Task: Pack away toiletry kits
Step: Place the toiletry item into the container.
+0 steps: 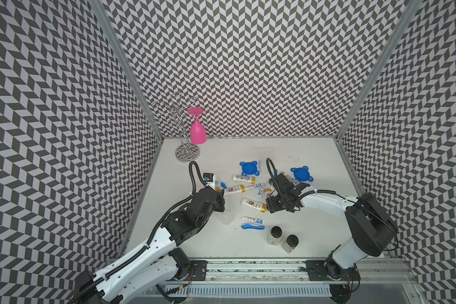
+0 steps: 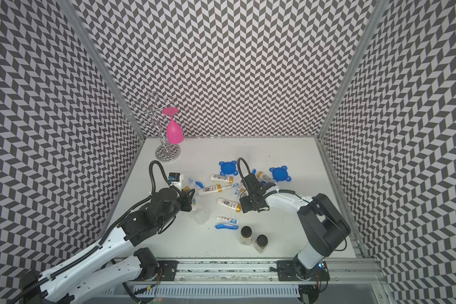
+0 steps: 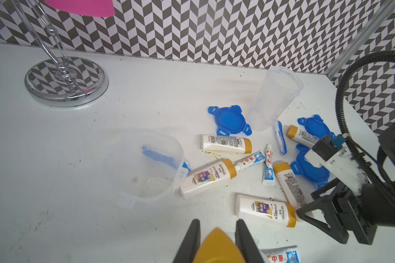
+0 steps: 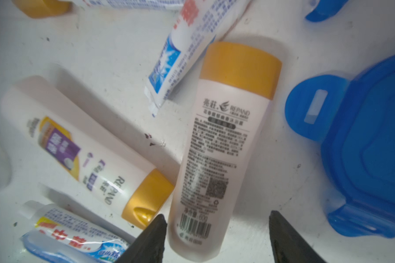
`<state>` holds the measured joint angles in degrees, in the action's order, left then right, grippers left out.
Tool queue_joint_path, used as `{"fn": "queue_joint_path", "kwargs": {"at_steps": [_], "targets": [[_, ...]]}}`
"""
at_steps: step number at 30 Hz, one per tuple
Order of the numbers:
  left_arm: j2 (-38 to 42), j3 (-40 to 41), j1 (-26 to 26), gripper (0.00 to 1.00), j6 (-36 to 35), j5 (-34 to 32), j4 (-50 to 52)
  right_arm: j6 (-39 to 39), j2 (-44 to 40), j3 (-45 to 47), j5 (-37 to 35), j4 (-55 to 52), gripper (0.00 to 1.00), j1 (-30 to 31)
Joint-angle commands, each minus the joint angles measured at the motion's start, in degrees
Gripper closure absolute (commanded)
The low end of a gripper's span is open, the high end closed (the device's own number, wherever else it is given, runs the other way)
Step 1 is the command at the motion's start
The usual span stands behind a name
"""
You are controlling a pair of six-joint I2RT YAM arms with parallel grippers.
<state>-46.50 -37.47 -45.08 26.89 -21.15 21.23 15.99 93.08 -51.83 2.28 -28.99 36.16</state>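
While the left gripper [image 3: 217, 225] clamps a gold-capped bottle [image 3: 219, 248], the right gripper [image 4: 218, 215] hangs with jaws apart — straddling the base of a second white bottle [image 4: 224, 141] lying on the table [image 4: 112, 57].

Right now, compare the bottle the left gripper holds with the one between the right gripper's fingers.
The held bottle is clamped in the left gripper's shut fingers; the loose bottle lies flat on the table, the right gripper's open fingers astride its base. Up close, only the held bottle's cap shows; the loose bottle shows its whole printed back. Both have gold caps.
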Motion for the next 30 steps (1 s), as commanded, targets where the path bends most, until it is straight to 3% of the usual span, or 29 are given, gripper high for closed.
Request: {"fn": "queue_joint_path", "kwargs": {"at_steps": [1, 8, 16, 20, 25, 30], "targets": [[0.2, 1.2, -1.3, 1.00, 1.7, -1.1, -1.2, -0.4, 1.8, 0.8, -1.6, 3.2, 0.33, -0.5], [-0.4, 2.3, -3.0, 0.84, 1.6, -3.6, -0.1, -1.0, 3.2, 1.2, -3.9, 4.0, 0.39, -0.8], [-0.9, 2.3, -5.3, 0.68, 2.0, -4.9, 0.2, -2.8, 5.4, -0.6, -6.0, 4.5, 0.40, -0.8], [-1.0, 1.9, -5.9, 0.63, 2.8, -5.3, 1.2, -3.1, 5.9, 0.2, -6.4, 5.6, 0.53, -0.8], [0.2, 1.3, -6.0, 0.55, 3.3, -5.3, 2.2, -3.7, 5.2, 1.0, -5.8, 6.7, 0.75, -0.8], [-0.5, -6.0, -6.0, 0.30, 2.8, -2.4, 5.9, -5.0, -0.3, 2.6, -4.2, 8.9, 0.88, -0.8]]}}
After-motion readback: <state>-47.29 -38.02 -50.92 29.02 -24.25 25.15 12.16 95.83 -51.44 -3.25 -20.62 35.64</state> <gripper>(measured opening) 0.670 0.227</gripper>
